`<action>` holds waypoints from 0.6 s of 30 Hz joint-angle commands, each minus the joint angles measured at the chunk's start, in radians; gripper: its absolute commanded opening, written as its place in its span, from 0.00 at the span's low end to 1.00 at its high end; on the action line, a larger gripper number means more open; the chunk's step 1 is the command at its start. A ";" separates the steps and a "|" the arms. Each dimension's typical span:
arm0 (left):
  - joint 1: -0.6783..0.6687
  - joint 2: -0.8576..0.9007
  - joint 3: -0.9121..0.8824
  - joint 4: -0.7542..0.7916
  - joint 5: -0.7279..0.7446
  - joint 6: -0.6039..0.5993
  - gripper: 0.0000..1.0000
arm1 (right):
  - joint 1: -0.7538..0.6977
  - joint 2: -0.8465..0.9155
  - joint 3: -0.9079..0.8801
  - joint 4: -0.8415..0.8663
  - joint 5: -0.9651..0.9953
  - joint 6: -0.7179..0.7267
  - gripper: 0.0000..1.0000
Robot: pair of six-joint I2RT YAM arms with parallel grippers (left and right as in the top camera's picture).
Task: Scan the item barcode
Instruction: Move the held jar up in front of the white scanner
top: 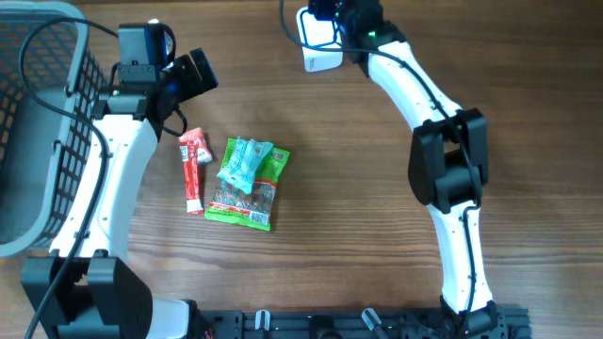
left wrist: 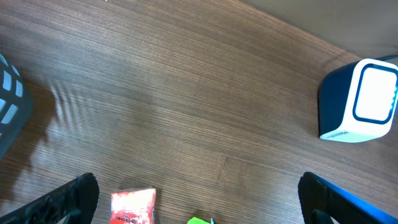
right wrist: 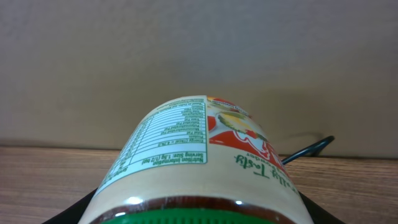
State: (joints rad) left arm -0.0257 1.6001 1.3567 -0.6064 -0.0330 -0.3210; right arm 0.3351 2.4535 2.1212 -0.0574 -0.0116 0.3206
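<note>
Scan step, I judge: my right hand (right wrist: 199, 213) grips a green-lidded jar (right wrist: 196, 149) near the barcode scanner (top: 318, 47), left hand (left wrist: 200, 200) open; next, its barcode must face the scanner.

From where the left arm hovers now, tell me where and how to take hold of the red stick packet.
Take the red stick packet at its middle, across its narrow width, coming straight down from above. It lies flat on the table, long and slim, so probably only the short span fits between the open left pincer. The green bag lies close beside it.
</note>
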 commanded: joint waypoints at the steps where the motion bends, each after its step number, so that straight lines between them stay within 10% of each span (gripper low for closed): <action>1: 0.000 0.010 -0.001 0.003 -0.010 -0.002 1.00 | -0.008 0.012 0.012 0.035 -0.063 0.024 0.15; 18: 0.000 0.010 -0.001 0.003 -0.010 -0.002 1.00 | 0.001 0.111 0.012 0.124 -0.163 0.150 0.14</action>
State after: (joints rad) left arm -0.0257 1.6001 1.3567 -0.6064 -0.0330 -0.3206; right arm 0.3340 2.5645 2.1204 0.0292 -0.1123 0.4538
